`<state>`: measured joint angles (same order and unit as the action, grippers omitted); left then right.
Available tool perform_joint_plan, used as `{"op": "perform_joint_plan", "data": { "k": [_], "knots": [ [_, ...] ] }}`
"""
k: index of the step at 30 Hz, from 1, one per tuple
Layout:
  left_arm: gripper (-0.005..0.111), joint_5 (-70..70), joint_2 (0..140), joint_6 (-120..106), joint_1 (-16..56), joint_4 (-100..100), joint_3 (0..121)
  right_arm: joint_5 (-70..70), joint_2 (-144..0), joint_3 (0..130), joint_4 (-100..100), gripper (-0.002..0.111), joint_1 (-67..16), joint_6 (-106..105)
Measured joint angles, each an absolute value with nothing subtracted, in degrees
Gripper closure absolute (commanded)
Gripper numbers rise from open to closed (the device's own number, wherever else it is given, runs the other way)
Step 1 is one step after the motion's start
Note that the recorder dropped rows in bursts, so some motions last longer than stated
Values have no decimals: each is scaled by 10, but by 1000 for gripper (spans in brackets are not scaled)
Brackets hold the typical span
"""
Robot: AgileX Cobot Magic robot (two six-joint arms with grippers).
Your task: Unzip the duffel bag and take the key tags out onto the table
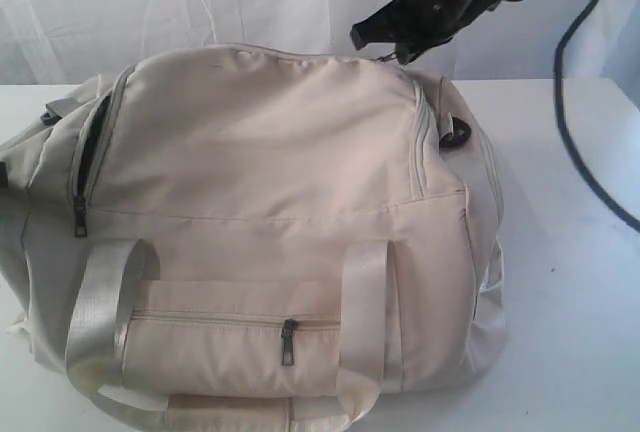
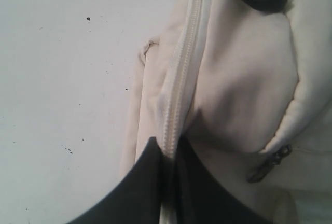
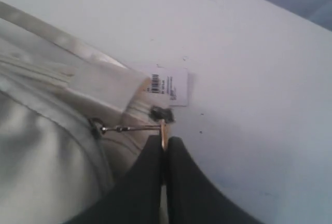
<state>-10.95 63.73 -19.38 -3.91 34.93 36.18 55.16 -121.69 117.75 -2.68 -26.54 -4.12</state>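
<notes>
Jaws closed on both arms: your right gripper [image 3: 165, 140] pinches the slim metal zip pull [image 3: 129, 128] at the far right corner of the duffel bag [image 1: 270, 152], while your left gripper [image 2: 167, 149] clamps the ribbed cream zip seam [image 2: 181, 79]. The soft, slouching fabric bag lies on the smooth white table [image 1: 580, 302], its webbing handles [image 1: 100, 312] glossy. A barcode label [image 3: 167, 86] is too blurred to read, and the exterior view cuts off the bag's near edge.

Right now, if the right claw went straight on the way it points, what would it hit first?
The right gripper, jaws pinching a metal zip pull, would probably meet the white paper barcode label at the cream fabric duffel bag's edge, then white table; depth is unclear.
</notes>
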Motion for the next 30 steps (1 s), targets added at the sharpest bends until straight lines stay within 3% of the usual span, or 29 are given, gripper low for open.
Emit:
{"op": "perform_joint_plan", "data": {
  "k": [8, 20, 30],
  "knots": [
    [106, -108, 637, -194, -39, 349, 362, 570, -1114, 1085, -18, 108, -220, -56],
    [106, -107, 637, -194, -39, 357, 362, 545, -958, 892, 26, 108, -217, -69],
    [106, -107, 637, -194, -39, 357, 362, 510, -844, 704, 46, 108, -311, -70]
  ]
}}
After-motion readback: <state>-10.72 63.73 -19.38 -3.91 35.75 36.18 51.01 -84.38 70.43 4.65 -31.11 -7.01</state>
